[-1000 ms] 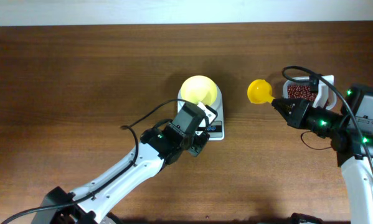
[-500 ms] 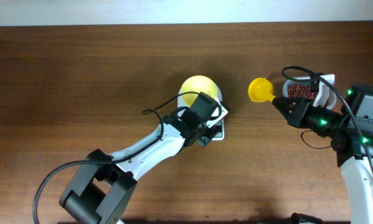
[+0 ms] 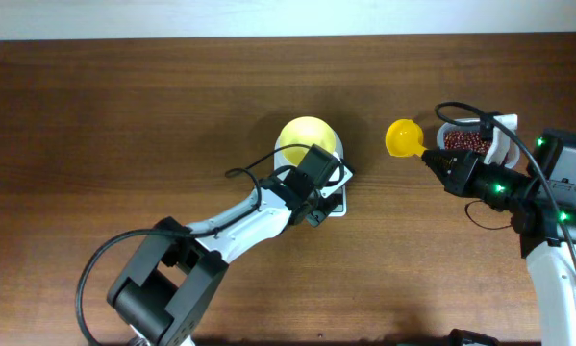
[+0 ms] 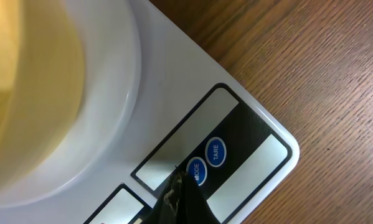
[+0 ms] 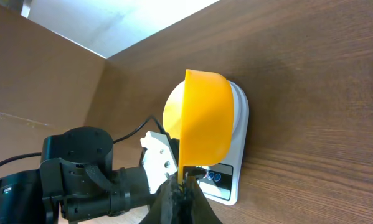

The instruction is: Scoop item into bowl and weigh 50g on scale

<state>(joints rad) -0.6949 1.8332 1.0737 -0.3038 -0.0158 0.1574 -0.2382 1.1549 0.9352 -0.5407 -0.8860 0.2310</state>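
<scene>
From where I stand, the beans (image 3: 465, 142) lie heaped in the one clear tub (image 3: 506, 125) at the far right of the table (image 3: 124, 115), far too many to count. They look small, hard and loose, so I'd expect them to roll and scatter; they are better lifted by the scoopful than pinched. The right pincer (image 5: 185, 186) is clenched on the handle of the single yellow scoop (image 3: 400, 137), which hangs between tub and scale and looks bare inside from above. One pale-yellow bowl (image 3: 305, 139) sits on the one white scale (image 4: 174, 87) and shows no beans. Being thin plastic, it should be light and easily nudged, and its rim is the place to take it. The left pincer (image 4: 181, 190) is closed to a point with nothing in it, its tip down at the MODE button (image 4: 197, 171), beside the TARE button (image 4: 215, 151), two blue buttons in all. The display I cannot read.
</scene>
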